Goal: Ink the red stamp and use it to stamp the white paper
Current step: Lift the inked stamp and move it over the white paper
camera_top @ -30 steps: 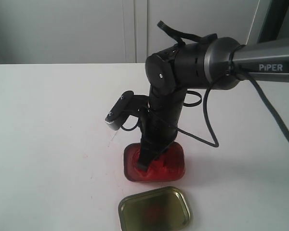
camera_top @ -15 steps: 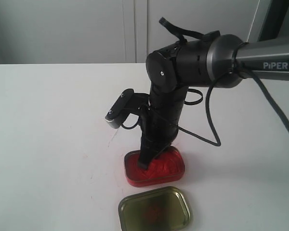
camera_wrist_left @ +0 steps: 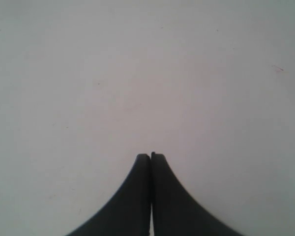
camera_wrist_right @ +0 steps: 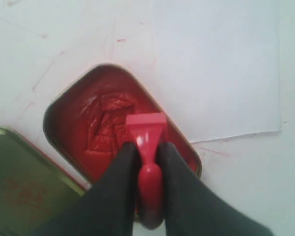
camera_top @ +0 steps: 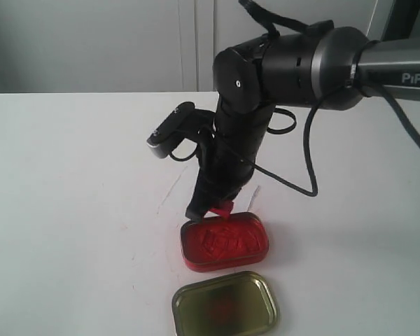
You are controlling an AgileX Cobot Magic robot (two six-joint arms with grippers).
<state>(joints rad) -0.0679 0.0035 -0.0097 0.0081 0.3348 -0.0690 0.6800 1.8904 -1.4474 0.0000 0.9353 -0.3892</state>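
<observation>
Right claw (camera_wrist_right: 147, 147) pinching the red stamp (camera_wrist_right: 146, 129), parked just over the ink tin (camera_top: 217, 264)

The two black fingers are clamped narrow on the stamp's rounded knob, and the flat square base sticks out past the fingertips, facing down. It's tiny, glossy, bright red plastic, the same shade as the paste right under the claw, which is all creased with square dents. The white paper (camera_wrist_right: 211, 69) lies flat beyond the tin, near the claw, plain as far as I can see. The gold lid (camera_top: 224, 304) is just beside the tin, on the side opposite the paper. The left claw (camera_wrist_left: 151, 156) is pressed together, holding nothing, over bare table (camera_wrist_left: 137, 73).
</observation>
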